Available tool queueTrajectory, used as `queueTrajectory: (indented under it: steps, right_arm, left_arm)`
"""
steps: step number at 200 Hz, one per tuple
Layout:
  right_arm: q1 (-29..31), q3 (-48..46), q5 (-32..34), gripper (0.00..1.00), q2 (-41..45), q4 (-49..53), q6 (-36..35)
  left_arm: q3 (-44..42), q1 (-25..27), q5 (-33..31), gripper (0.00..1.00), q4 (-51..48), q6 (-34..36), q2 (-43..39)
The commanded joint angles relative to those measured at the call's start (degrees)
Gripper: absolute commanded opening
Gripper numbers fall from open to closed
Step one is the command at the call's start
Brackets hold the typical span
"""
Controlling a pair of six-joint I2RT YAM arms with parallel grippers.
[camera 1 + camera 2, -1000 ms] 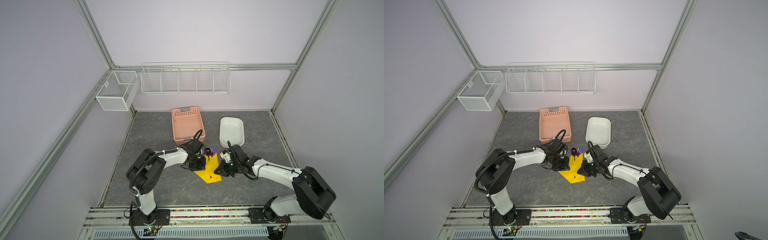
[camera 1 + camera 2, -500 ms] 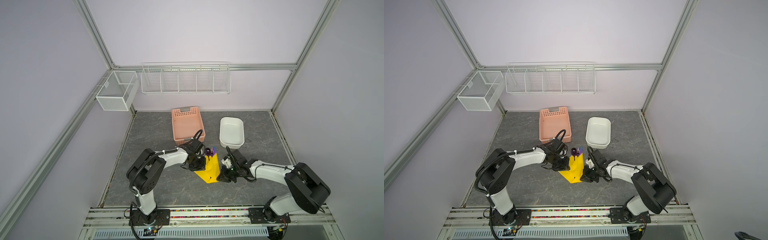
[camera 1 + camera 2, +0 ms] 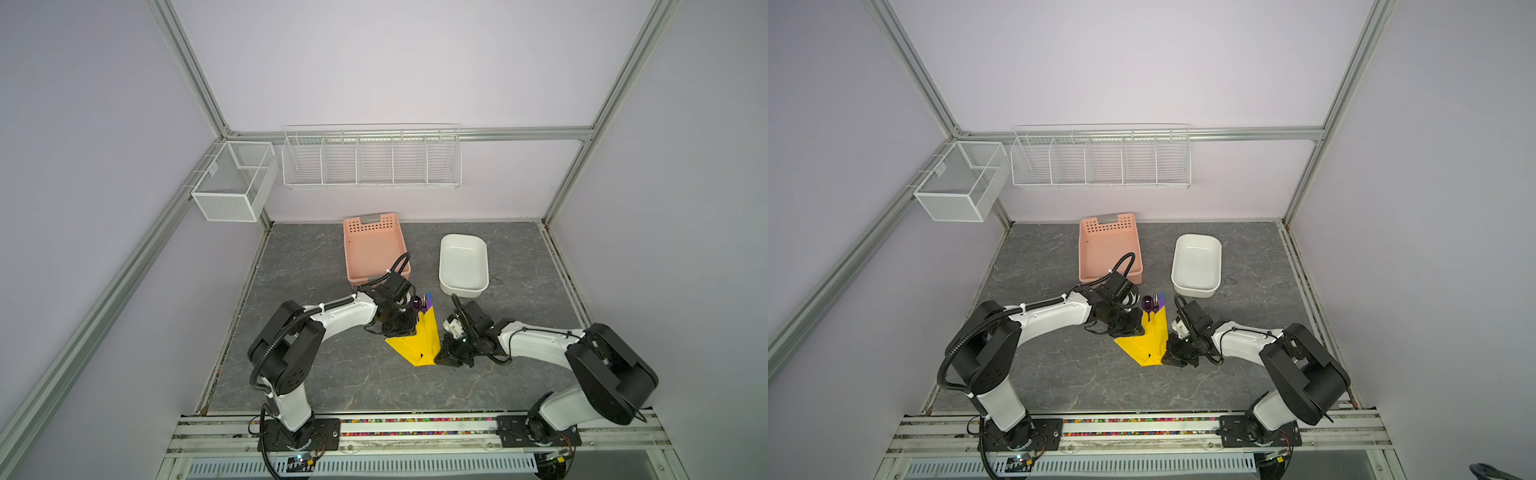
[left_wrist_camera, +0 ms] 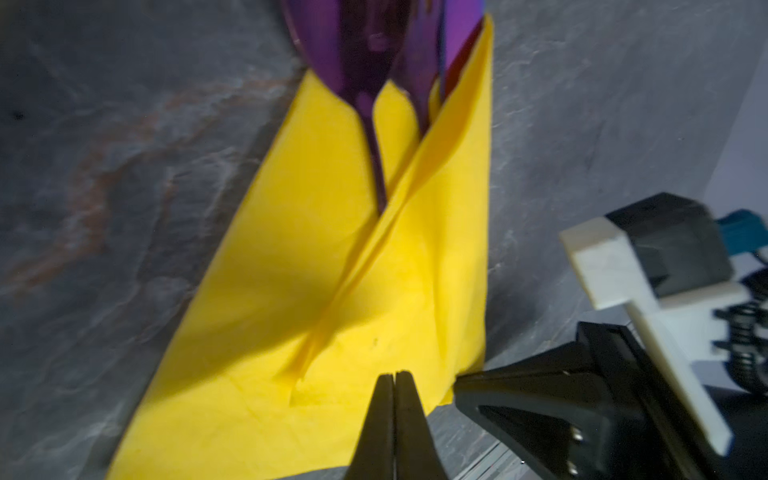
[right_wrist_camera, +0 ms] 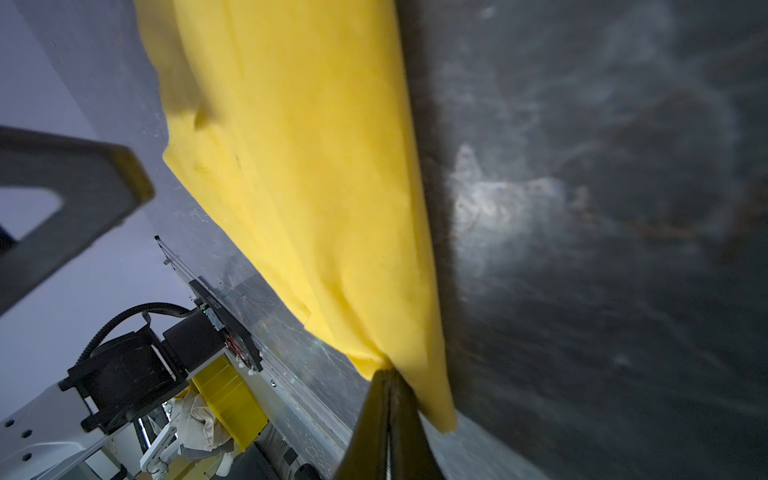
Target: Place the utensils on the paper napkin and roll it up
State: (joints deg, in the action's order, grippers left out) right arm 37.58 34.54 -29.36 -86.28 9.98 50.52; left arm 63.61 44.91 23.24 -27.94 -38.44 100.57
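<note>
Lying on the dark grey marbled bench point(image 3: 332, 374), the thin bright yellow paper napkin point(image 3: 417, 343) appears in both top views folded into a long wedge. Its narrow end points away from the robot's bases. The slim dark utensils point(image 3: 420, 305) with glossy purple heads stick out of that narrow end, and their handles are hidden in the fold. The left end effector point(image 3: 405, 328) sits at the napkin's left edge, and the right end effector point(image 3: 444, 359) is at its near right corner. Beyond the napkin's narrow end stand a pink perforated plastic basket point(image 3: 374, 253), slightly to the left, and a white rounded rectangular tub point(image 3: 463, 266), slightly to the right. Both are clear of the napkin.

The left wrist view shows the napkin point(image 4: 316, 270) with one flap folded over along a diagonal crease. The utensils point(image 4: 365, 54) emerge at its far end; the spoon bowl is plain to see, the other heads are blurred. The left end effector point(image 4: 393, 376) has its two black fingers pressed together with nothing between them. Their tips are over the napkin's near part, but whether they touch it cannot be told. The right end effector point(image 4: 461, 380) meets the napkin's corner.

The right wrist view shows the napkin point(image 5: 311, 166) as a blurred yellow band on the bench point(image 5: 582, 249). The right end effector point(image 5: 386, 374) is closed. The napkin's edge bunches at its tips and looks pinched between them.
</note>
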Motion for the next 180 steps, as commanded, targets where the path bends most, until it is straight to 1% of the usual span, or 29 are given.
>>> queueTrajectory:
  steps: [1, 47, 76, 125, 180]
  right_arm:
    - [-0.3, -0.8, 1.1, 0.07, -0.1, 0.9, -0.5]
    - [-0.3, -0.5, 1.1, 0.07, 0.0, 1.0, -0.3]
    - [-0.3, -0.5, 1.2, 0.07, 0.2, 1.2, -0.2]
    - [-0.4, 0.0, 1.2, 0.09, 1.4, 1.2, 0.3]
    - [-2.2, 2.6, -0.7, 0.10, 2.2, -0.4, 0.8]
  left_arm:
    - [2.5, 1.6, 0.1, 0.00, -1.8, 0.9, -0.8]
    - [3.2, 1.9, -0.8, 0.00, -1.8, 2.2, 4.7]
    - [2.6, 1.9, -2.7, 0.00, -2.8, 3.3, 7.1]
    - [0.5, 1.8, -5.2, 0.00, -3.5, 3.6, 8.2]
    - [-0.3, 1.8, -5.9, 0.00, -4.1, 4.1, 7.8]
